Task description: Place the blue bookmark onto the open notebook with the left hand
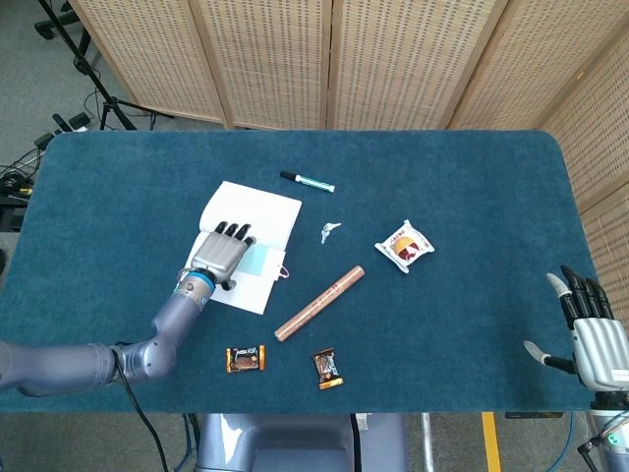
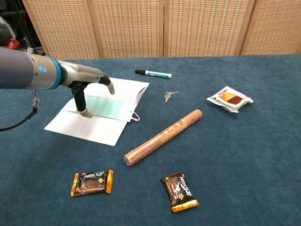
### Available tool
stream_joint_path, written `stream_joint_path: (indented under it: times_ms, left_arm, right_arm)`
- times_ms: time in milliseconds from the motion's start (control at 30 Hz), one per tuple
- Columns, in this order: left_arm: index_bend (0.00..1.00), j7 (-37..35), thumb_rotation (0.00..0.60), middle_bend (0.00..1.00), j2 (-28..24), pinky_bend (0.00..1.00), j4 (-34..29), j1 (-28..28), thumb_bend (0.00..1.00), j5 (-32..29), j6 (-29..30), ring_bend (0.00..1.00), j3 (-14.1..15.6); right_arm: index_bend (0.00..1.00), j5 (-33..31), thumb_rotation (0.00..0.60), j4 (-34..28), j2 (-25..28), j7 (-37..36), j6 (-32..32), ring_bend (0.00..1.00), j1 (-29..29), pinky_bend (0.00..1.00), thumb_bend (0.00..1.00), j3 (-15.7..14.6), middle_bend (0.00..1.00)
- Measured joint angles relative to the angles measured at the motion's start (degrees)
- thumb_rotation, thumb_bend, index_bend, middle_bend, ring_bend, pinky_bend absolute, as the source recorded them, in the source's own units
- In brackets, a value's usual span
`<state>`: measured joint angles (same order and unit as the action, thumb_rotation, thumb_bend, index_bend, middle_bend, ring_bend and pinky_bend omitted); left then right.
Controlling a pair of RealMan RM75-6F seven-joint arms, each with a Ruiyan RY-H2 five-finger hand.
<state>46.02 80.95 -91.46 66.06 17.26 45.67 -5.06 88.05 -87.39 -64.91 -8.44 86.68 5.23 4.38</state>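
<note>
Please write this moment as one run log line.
left robot hand: open over blue bookmark | bookmark: flat on open notebook | right robot hand: open, idle

The head view looks steeply down over the whole table; the chest view, lower and nearer, shares its middle.
</note>
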Motion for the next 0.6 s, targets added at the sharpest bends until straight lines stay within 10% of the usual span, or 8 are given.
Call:
stream_joint_path:
  times_ms: [600]
  left_arm:
    - [0.07,-2.52,0.600,0.00,-2.48,0.00,-2.77,4.60,0.25,-8.43,-1.04,0.00,6.07]
  right_arm:
    - [0.00,0.87,0.600,-0.50,0.20,0.01,1.08,0.00,-0.43,0.00,0.18,-0.25,0.00]
